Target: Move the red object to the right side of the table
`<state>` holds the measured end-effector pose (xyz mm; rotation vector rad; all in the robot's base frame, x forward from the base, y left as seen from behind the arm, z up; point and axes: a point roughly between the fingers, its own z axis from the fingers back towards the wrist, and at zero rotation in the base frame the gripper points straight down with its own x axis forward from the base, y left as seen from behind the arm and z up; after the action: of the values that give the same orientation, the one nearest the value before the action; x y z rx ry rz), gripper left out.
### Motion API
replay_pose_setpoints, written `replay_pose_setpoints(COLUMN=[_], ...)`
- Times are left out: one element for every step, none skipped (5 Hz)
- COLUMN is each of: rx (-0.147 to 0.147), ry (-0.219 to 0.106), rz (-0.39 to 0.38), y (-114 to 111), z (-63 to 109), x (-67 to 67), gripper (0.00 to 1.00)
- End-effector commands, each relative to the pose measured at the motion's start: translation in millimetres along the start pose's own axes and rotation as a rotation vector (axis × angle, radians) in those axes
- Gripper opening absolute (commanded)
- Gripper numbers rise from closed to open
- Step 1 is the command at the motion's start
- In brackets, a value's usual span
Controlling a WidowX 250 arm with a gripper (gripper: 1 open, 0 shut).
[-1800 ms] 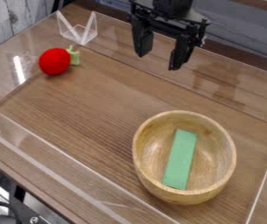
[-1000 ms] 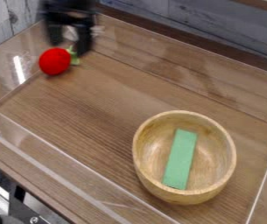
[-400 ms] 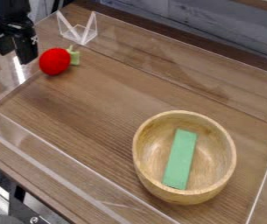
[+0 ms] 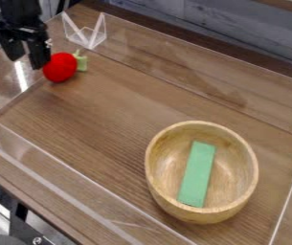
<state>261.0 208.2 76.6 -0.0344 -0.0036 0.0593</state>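
Observation:
The red object (image 4: 61,66), a small round toy fruit with a green leafy tip on its right, lies at the far left of the table (image 4: 123,124). My black gripper (image 4: 22,48) hangs just left of it, fingers pointing down and open. The right finger stands close to the fruit's left side; whether it touches is unclear. Nothing is held between the fingers.
A round light wooden bowl (image 4: 244,187) with a flat green block (image 4: 199,173) inside stands at the front right. Low clear acrylic walls edge the tabletop, with a clear folded piece (image 4: 84,33) behind the fruit.
The gripper swept from the back middle across to the far left, then shifted slightly right and down toward the red object. The fruit and bowl stayed put.

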Motion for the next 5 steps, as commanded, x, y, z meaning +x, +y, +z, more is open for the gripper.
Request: replay_pose_setpoints(rx=[0.037,0.035,0.036,0.038,0.041], ry=[-0.057,-0.06,-0.059,-0.058,-0.056], rz=[0.057,0.122,0.179,0.196,0.208], y=[5.5,4.7,4.4,4.8,3.7], z=[19.2,21.4,23.5,16.8,9.9], x=[9.6,9.4,9.4,14.7,19.4], gripper=[1.0,1.0,1.0,1.0,1.0])
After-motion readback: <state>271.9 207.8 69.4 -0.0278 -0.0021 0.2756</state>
